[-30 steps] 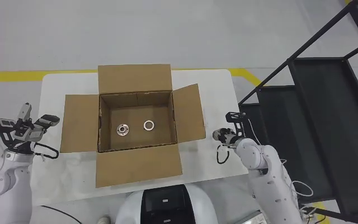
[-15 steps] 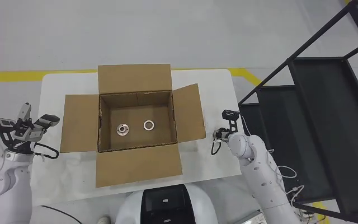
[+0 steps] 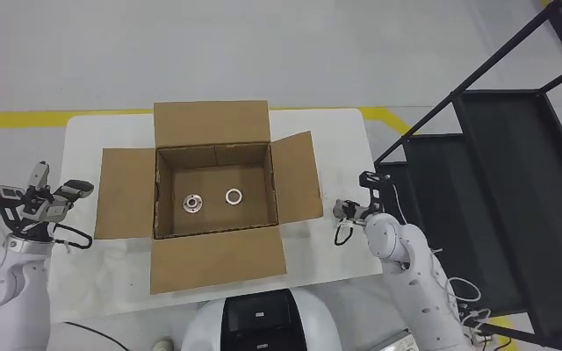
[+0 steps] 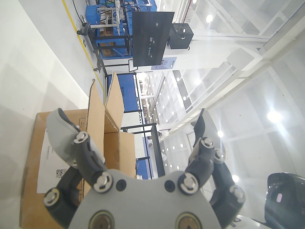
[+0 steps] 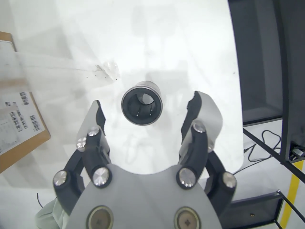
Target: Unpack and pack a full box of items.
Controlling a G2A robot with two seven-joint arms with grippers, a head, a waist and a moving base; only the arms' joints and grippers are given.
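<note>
You see your right gripper (image 5: 147, 101) open above a dark cylinder (image 5: 142, 107) standing on the white surface (image 5: 143, 24) beside the box (image 3: 211, 132); your left gripper (image 4: 128, 115) is open, empty.

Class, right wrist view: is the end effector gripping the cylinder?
No, the end effector is open and the cylinder stands free on the table.

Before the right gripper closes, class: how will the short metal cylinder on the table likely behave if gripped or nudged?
The cylinder looks metallic, so probably rigid and heavy for its size. Its smooth wall may slip between the open fingers of the right gripper. It appears to stand on end, so steady now; tipped over, it would likely roll.
</note>
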